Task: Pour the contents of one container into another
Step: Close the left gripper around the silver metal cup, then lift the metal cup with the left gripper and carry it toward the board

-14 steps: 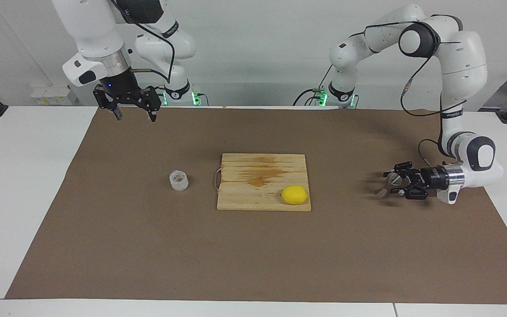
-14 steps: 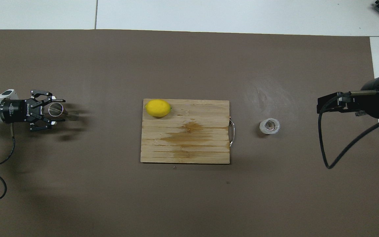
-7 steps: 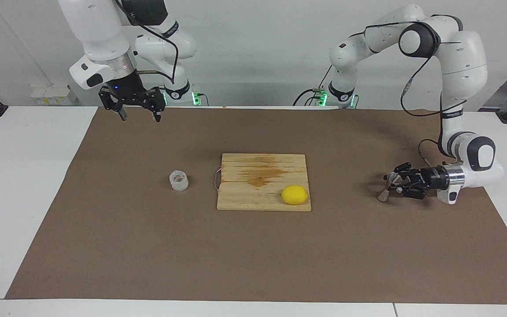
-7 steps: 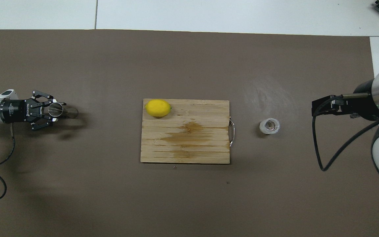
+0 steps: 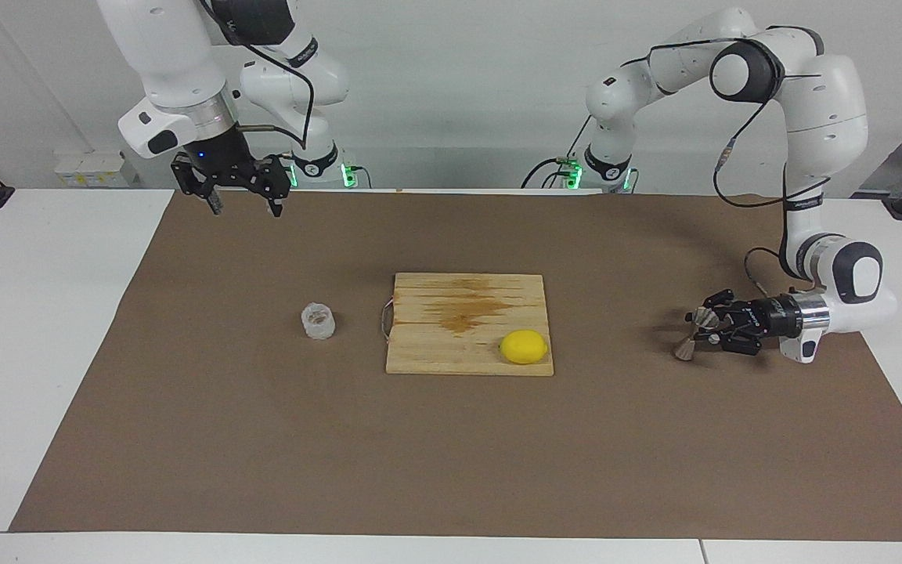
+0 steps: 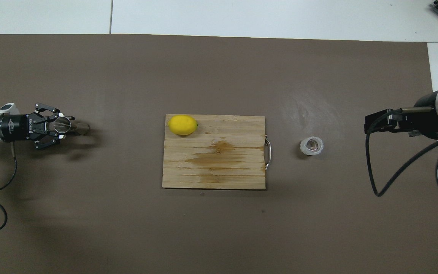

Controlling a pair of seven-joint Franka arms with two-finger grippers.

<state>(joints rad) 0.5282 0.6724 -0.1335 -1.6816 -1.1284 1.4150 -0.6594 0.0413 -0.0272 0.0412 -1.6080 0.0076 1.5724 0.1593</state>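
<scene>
Overhead view, silvery hourglass jigger (image 6: 69, 127) (tilted) in left hand (image 6: 61, 127), knobbly glass cup (image 6: 311, 146)

Left end effector (image 5: 703, 329) closed on jigger (image 5: 694, 332).

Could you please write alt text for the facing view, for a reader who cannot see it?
The left gripper holds a metal jigger at its end of the table, while the right gripper hangs open in the air. Between them a glass cup stands beside a cutting board with a lemon on it.
</scene>
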